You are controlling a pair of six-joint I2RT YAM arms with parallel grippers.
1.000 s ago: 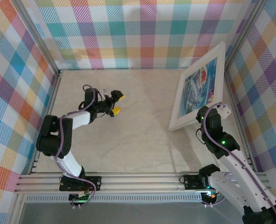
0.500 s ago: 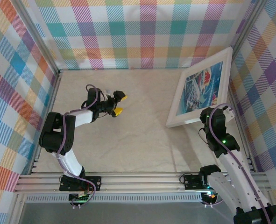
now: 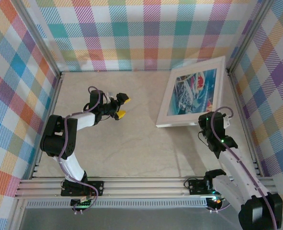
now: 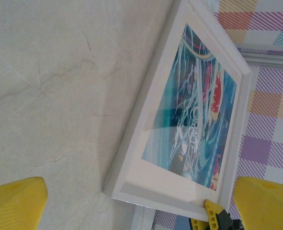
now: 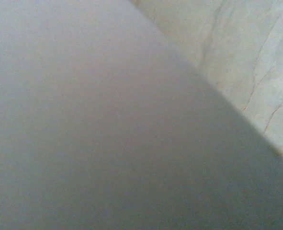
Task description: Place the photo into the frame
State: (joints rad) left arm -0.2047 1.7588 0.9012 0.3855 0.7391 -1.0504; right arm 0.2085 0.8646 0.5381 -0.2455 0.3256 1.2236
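The frame (image 3: 179, 122) is a large white-bordered rectangle at the right of the table, tilted with its near right corner raised. The photo (image 3: 193, 91), blue and teal with white streaks and red patches, sits inside it behind the pane. My right gripper (image 3: 207, 120) is shut on that near right corner. In the left wrist view the frame (image 4: 170, 191) and photo (image 4: 198, 110) fill the right side, and a yellow finger (image 4: 210, 213) of the right gripper clamps the lower edge. My left gripper (image 3: 121, 107) stands open and holds nothing, left of centre, pointing toward the frame. A blurred grey surface (image 5: 107, 134) lies close against the right wrist camera.
Plaid walls (image 3: 146, 33) close the back and both sides, with metal posts at the corners. The right wall (image 3: 266, 81) stands just behind the frame. An aluminium rail (image 3: 141, 184) runs along the near edge. Beige table (image 3: 146, 143) lies between the two arms.
The right arm has swung the frame leftward, away from the right wall and toward the table's middle, and it now lies flatter. The left arm shifted slightly and then held still.
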